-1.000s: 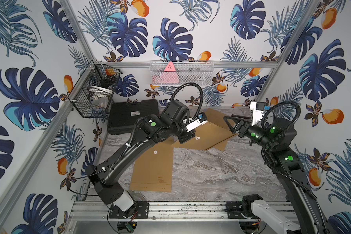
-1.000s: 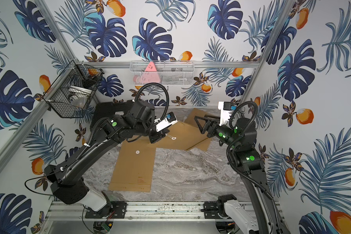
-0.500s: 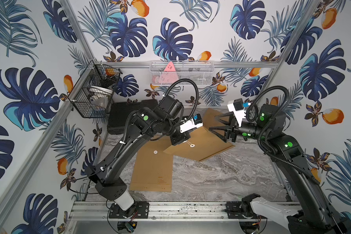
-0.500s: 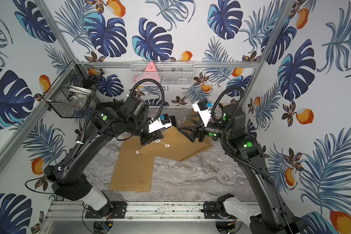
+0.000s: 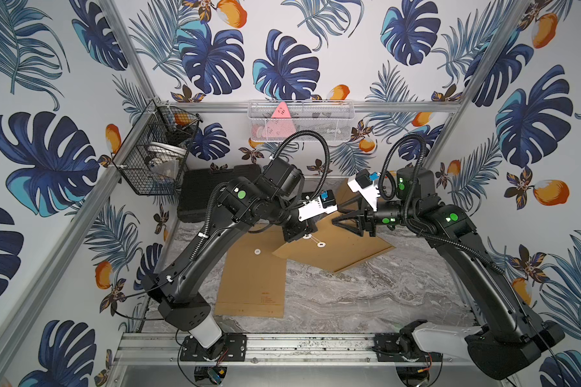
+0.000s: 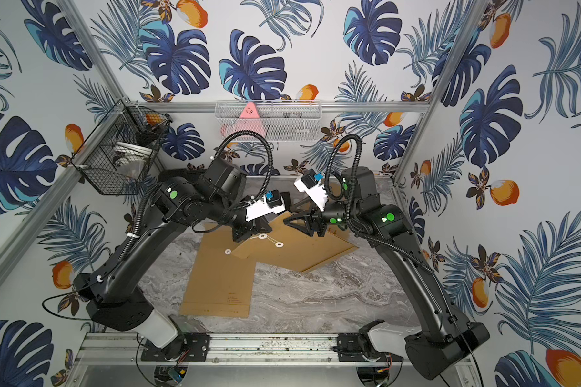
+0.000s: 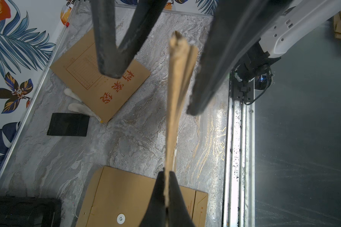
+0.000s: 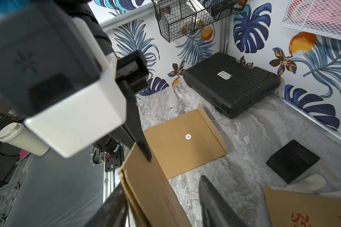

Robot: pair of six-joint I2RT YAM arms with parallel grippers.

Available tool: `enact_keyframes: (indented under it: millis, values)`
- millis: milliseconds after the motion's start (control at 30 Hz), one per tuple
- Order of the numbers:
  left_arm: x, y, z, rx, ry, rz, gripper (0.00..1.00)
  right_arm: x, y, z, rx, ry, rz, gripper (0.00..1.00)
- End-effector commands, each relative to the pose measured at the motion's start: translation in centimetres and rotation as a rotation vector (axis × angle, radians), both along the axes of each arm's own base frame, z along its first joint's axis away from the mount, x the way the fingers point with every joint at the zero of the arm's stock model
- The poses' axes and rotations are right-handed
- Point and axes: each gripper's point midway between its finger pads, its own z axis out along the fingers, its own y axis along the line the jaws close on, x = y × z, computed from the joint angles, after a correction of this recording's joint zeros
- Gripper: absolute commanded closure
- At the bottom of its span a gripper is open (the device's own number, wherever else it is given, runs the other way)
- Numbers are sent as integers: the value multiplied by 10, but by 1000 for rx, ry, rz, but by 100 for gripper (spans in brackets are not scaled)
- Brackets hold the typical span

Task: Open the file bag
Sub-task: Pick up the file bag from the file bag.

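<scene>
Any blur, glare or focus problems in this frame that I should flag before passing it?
Left wrist view: the right gripper, close to the lens, is blurred; the edge of the held file bag is soft; glare streaks the table. Right wrist view: the white camera housing up close is out of focus, while the black case is sharp. Both top views: evenly lit, no strong glare.

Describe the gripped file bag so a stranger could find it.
From the white basket on the back wall, drop to the marble table. The file bag is the brown one pinched by its edge in the left gripper. It is raised off the table, while the brown bag beside it lies flat.
</scene>
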Motion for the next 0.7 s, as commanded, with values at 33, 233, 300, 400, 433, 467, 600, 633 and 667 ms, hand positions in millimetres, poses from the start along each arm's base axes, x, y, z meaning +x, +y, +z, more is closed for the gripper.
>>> enact_keyframes:
  millis: [33, 233, 300, 400, 433, 467, 600, 633, 667]
  values:
    - [-3, -2, 4, -20, -17, -36, 100, -8, 0, -3, -13, 5, 40, 63]
    - [1, -1, 9, -43, -56, -4, 100, -5, -1, -3, -4, -9, 12, 97]
    - [8, 1, 12, -74, -94, 47, 76, 4, -6, 2, 15, -33, -66, 100]
    - [24, 6, 17, -140, -142, 188, 27, 23, -16, 8, 44, -59, -225, 100]
    - [28, 8, 17, -171, -133, 254, 15, 30, -21, 10, 48, -62, -276, 100]
    - [30, 11, 16, -205, -113, 311, 6, 35, -24, 9, 46, -55, -316, 100]
    - [39, 22, -4, -276, 3, 534, 1, 48, -32, 1, 32, -13, -389, 100]
    - [37, 22, -12, -272, 41, 553, 1, 51, -34, 2, 45, -7, -400, 100]
    - [35, 22, -21, -259, 75, 566, 1, 53, -36, 3, 62, 2, -409, 100]
